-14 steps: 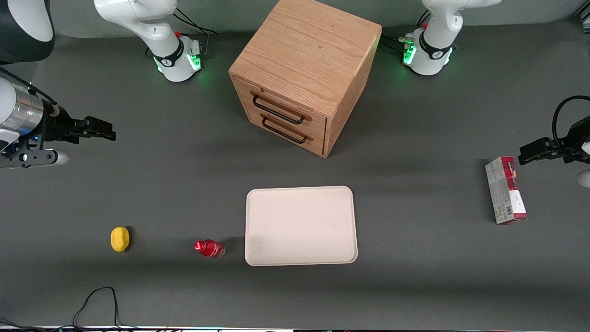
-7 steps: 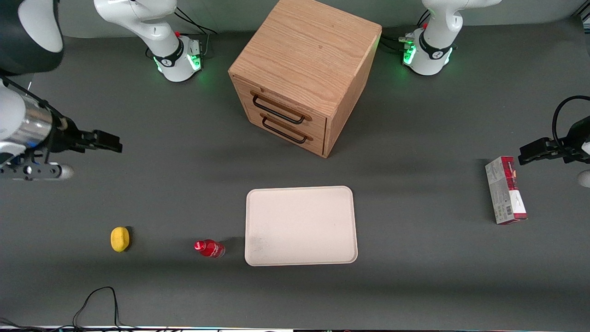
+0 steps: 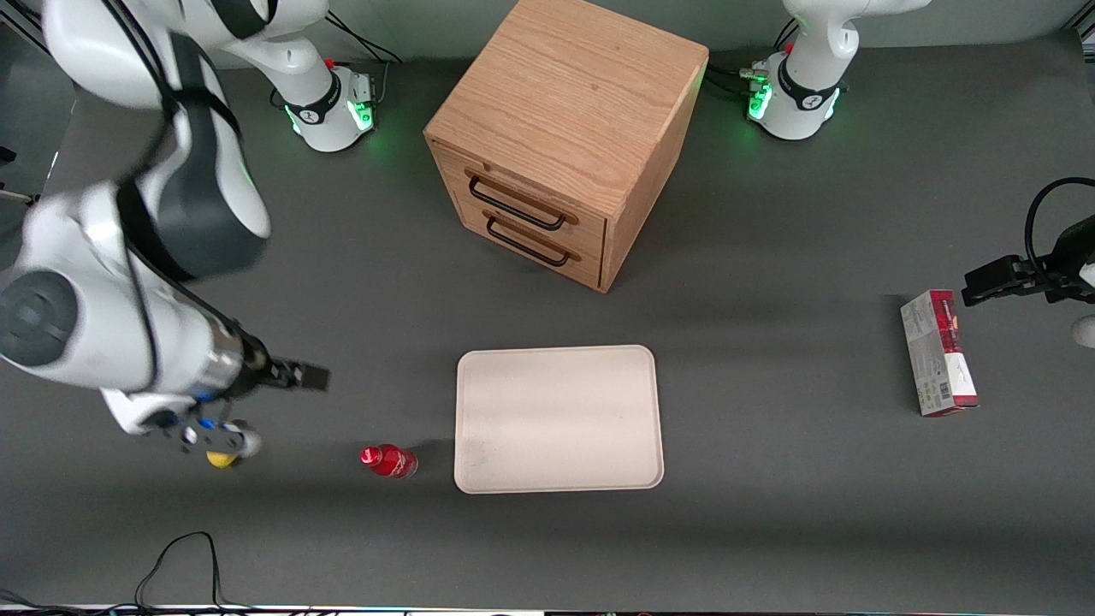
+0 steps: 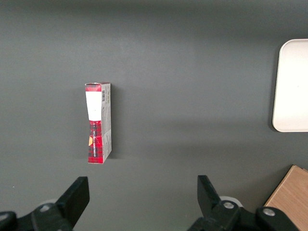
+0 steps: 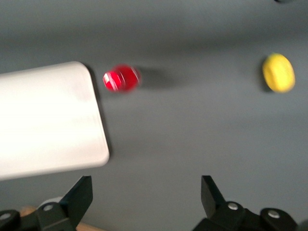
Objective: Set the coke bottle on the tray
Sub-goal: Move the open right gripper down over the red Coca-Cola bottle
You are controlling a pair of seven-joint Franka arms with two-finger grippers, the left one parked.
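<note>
Approach under way, nothing in hand yet.
Gripper (image 3: 295, 375) hangs above the table with its fingers (image 5: 79, 195) spread wide and empty, farther from the front camera than the coke bottle (image 3: 387, 460), off toward the working arm's end. Bottle stands on the table just beside the tray (image 3: 559, 418), not on it. To do this well, I'd centre over the red cap, drop straight, straddle the body evenly, and steer wide of the yellow lemon-like object (image 5: 278, 72) nearby.
</note>
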